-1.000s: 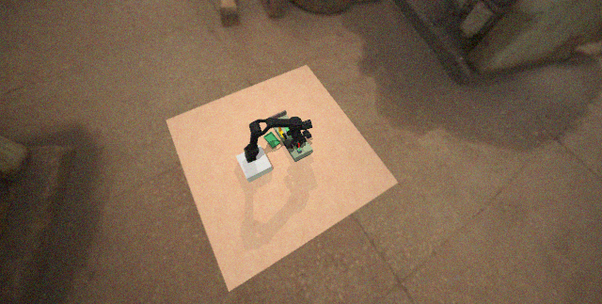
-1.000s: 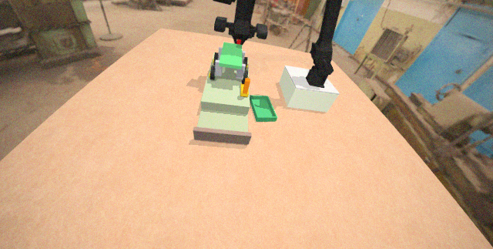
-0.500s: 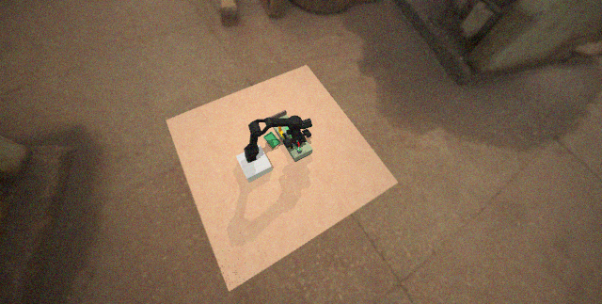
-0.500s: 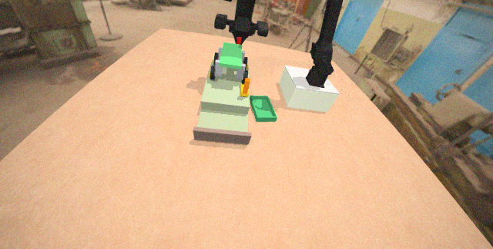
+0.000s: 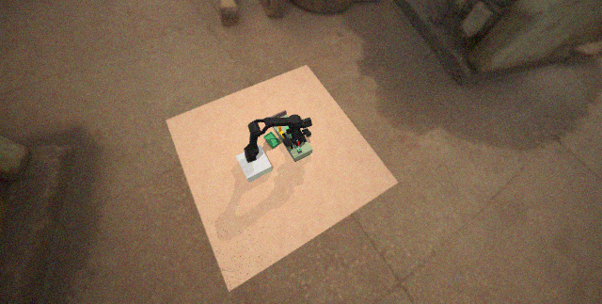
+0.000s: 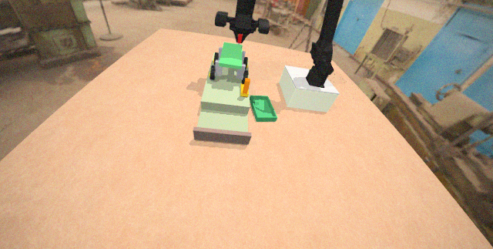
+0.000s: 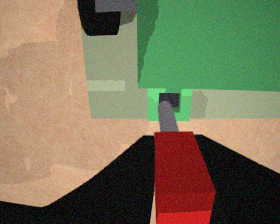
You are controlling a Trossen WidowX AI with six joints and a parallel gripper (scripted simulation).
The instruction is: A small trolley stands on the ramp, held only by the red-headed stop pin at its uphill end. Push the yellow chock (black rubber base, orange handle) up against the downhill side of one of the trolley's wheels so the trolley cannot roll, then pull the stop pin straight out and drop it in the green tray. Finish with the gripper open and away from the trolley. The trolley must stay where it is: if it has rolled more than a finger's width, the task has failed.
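Green-topped trolley [image 6: 232, 55] on ramp [image 6: 223, 94], chock [image 6: 245, 88] downhill, green tray [image 6: 263, 109] beside ramp

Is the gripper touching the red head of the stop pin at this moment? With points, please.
Touching. The wrist view shows the gripper [image 6: 239, 38] [image 7: 172, 145] with its black fingers closed against both sides of the red head [image 6: 239, 38] [image 7: 183, 165].

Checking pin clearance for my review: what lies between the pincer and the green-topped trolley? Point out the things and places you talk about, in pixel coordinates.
The grey metal-looking shaft of the red-headed stop pin [image 6: 239, 38] [image 7: 183, 170], gripped at its head; the wrist view shows it.
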